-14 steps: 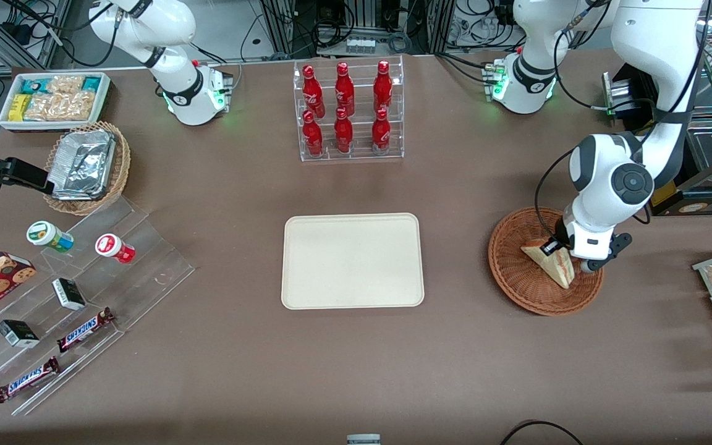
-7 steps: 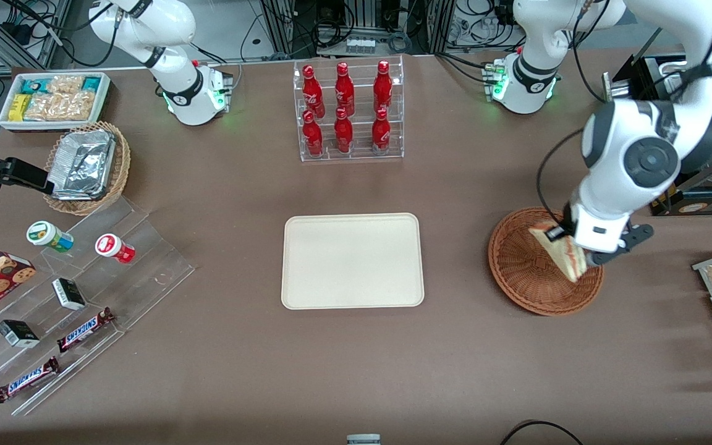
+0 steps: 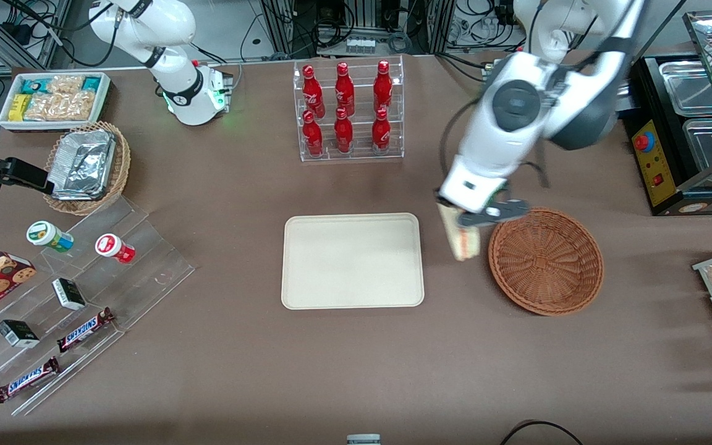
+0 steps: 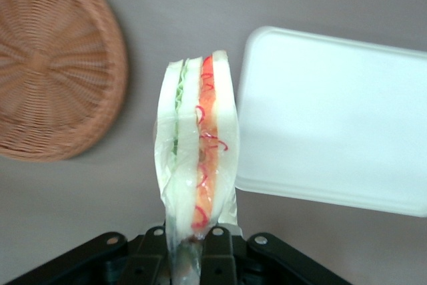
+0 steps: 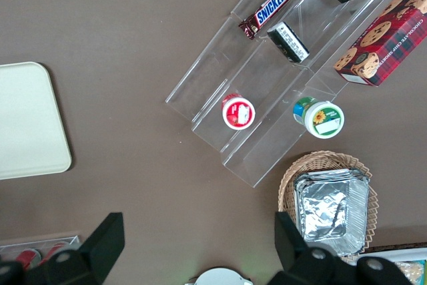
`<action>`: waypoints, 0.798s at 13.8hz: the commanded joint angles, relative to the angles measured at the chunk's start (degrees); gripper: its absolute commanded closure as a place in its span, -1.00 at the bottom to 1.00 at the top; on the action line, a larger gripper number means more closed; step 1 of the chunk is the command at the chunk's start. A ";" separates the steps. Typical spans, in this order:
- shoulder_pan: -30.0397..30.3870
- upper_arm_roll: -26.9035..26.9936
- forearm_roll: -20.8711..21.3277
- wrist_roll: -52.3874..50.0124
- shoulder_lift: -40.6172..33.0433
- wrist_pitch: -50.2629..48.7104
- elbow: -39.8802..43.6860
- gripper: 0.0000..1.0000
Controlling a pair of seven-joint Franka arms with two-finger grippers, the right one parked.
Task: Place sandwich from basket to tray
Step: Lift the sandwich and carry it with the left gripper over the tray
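Between basket (image 3: 546,261) and tray (image 3: 352,260), the tool (image 3: 458,217) pinches the sandwich (image 3: 461,238), tip hanging downward.

Even overhead light leaves the brown table (image 3: 220,346) softly shadowed. The tray (image 4: 347,118) glares almost white in the wrist view. Beside it the sandwich (image 4: 197,165) is sharp, held in the gripper (image 4: 193,248); the basket (image 4: 47,71) looks slightly blurred.
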 commanded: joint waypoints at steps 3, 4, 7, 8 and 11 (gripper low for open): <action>-8.23 0.63 0.91 -3.62 14.61 3.56 11.60 1.00; -9.90 0.64 3.61 -6.50 16.46 6.10 11.70 1.00; -12.55 0.55 10.39 -13.99 21.39 11.65 11.87 1.00; -12.64 0.55 11.18 -13.91 22.79 13.06 12.66 1.00; -12.82 0.28 12.25 -13.39 26.31 14.74 15.20 1.00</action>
